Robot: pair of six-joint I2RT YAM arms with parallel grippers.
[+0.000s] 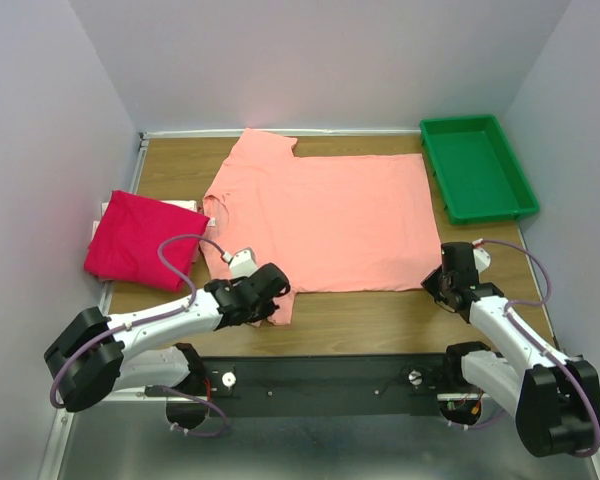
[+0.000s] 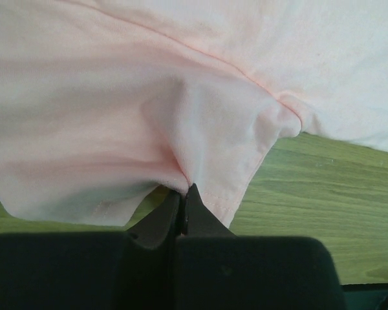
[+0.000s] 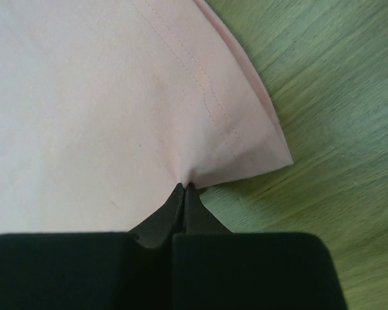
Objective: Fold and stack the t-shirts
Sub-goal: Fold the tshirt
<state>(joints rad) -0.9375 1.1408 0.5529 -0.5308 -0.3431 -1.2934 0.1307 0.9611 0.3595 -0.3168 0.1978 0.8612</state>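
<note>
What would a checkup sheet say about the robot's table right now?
Surface: wooden table, bare wood showing by the arms.
Job's things: pink shirt spread flat mid-table; red shirt folded at the left edge.
Clutter: green tray in the far right corner; white thing peeking from under the red shirt.
Grippers: left claw shut on the pink shirt's sleeve; right claw shut on its hem corner.
Cables: purple cables loop off both wrists; the left one crosses the red shirt in the top view.
Surroundings: grey walls on three sides; nothing else seen.
</note>
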